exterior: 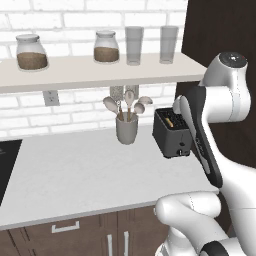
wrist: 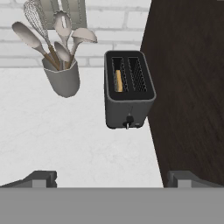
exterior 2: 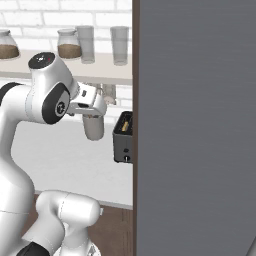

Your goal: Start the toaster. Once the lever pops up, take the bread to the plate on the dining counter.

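Tool (wrist: 111, 179) wide open, empty, above worktop (wrist: 65, 140) w/ toaster (wrist: 128, 92) ahead, bread (wrist: 118, 80) in left slot.

The arm (exterior: 220, 150) at the right of the left base view is built of glossy white rounded shells, with a long dark grey band running down one link and a dark cap bearing a small red mark on the topmost joint. At the left of the right base view a round black disc with a small pale mark sits on the joint's side. Near the frame's centre the white hand block (exterior 2: 90, 102) carries small grey fittings.
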Controlling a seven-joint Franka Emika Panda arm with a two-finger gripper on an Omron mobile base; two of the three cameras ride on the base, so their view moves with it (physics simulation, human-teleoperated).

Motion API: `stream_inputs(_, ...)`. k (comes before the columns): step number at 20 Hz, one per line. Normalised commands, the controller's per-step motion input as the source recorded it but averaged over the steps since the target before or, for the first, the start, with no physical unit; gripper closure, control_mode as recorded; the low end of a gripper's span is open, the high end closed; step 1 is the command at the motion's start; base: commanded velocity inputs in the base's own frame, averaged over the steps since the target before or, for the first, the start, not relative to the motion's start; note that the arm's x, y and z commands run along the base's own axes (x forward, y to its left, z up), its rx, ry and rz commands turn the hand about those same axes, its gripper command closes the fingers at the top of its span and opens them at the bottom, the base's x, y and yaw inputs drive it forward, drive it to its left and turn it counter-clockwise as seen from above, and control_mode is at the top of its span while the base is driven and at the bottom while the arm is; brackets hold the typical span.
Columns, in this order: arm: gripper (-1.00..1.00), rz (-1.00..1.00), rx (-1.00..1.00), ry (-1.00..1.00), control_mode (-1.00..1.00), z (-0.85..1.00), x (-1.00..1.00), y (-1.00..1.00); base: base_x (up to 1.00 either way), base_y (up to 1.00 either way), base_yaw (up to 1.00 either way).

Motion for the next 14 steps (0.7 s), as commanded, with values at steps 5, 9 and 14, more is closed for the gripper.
stream_inputs(5, -1.00, 0.00, 0.00, 0.00, -1.00, 0.00, 0.00, 0.00, 0.00, 0.00, 0.00)
stream_inputs(9, -1.00, 0.00, 0.00, 0.00, -1.00, 0.00, 0.00, 0.00, 0.00, 0.00, 0.00)
stream_inputs(14, -1.00, 0.00, 0.00, 0.00, -1.00, 0.00, 0.00, 0.00, 0.00, 0.00, 0.00)
